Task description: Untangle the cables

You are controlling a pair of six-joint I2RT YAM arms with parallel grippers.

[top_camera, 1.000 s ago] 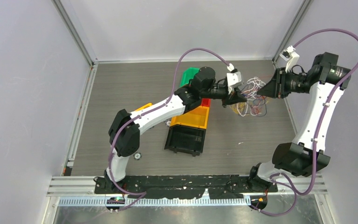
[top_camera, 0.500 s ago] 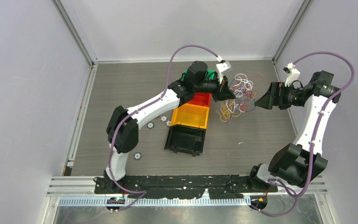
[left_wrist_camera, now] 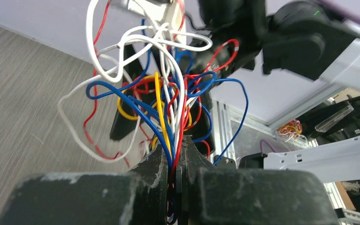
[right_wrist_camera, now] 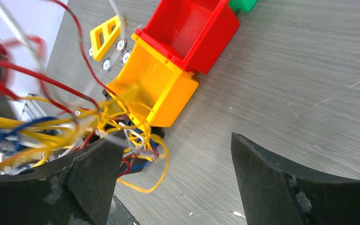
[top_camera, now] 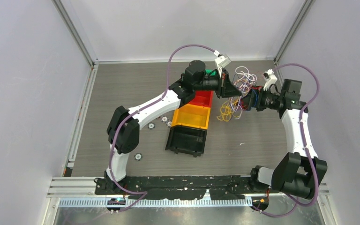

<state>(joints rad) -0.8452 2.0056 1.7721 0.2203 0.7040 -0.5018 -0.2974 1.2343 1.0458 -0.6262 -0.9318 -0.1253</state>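
Observation:
The cables (top_camera: 242,84) are a hand-sized tangle of white, blue, red and yellow wires, held up off the table at the back right. My left gripper (top_camera: 233,90) is shut on a bunch of the strands, which run out between its jaws (left_wrist_camera: 174,157) and fan upward into the cables (left_wrist_camera: 159,89). Yellow loops (top_camera: 225,112) hang below the tangle. My right gripper (top_camera: 249,99) stands open, pushed in at the tangle's right side. Seen from the right wrist, yellow and red strands of the cables (right_wrist_camera: 122,124) lie against its left finger (right_wrist_camera: 91,173). Some loops sit in its gap (right_wrist_camera: 178,161).
A row of bins runs left of the tangle: green (top_camera: 209,72), red (top_camera: 201,99), yellow (top_camera: 192,117), black (top_camera: 186,139). Small round washers (top_camera: 152,125) and a yellow bracket (right_wrist_camera: 104,36) lie left of the bins. The enclosure's walls and corner post (top_camera: 281,47) stand close behind.
My right gripper has opened and swung left into the tangle. My left gripper has held the cables about in place, staying shut on them.

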